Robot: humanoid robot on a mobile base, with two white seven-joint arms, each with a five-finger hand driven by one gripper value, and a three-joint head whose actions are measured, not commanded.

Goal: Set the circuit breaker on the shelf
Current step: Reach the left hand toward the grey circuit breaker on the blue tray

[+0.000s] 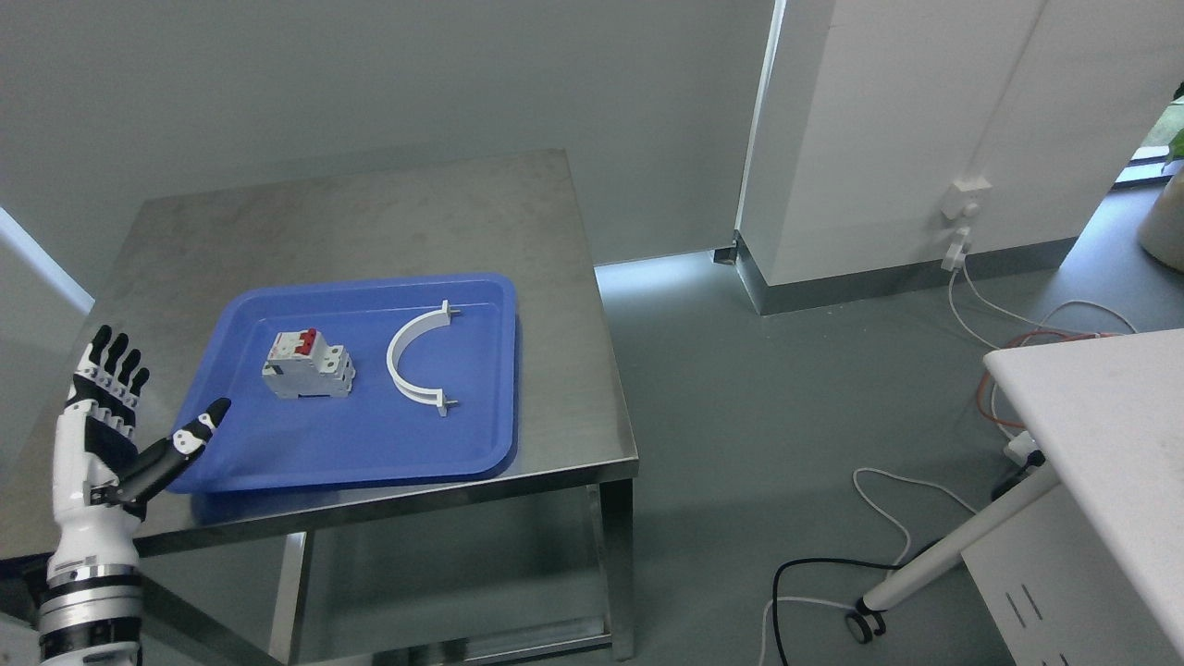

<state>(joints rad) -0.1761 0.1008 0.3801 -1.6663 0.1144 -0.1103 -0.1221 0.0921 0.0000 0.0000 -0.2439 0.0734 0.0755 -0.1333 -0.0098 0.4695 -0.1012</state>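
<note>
Lying in the blue tray (305, 444), circuit breaker (308, 367) beside white curved clamp (414, 359); left hand (106, 435) empty, fingers spread.

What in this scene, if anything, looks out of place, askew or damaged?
Nothing looks damaged or spilled. The circuit breaker and a white curved clamp lie apart in the blue tray. The left hand is open beside the tray. Loose cables trail across the floor.

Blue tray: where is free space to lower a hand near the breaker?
On the blue tray, the front strip below the circuit breaker and the white curved clamp is bare. The gap between them is tighter. The open left hand is at the tray's left corner.
</note>
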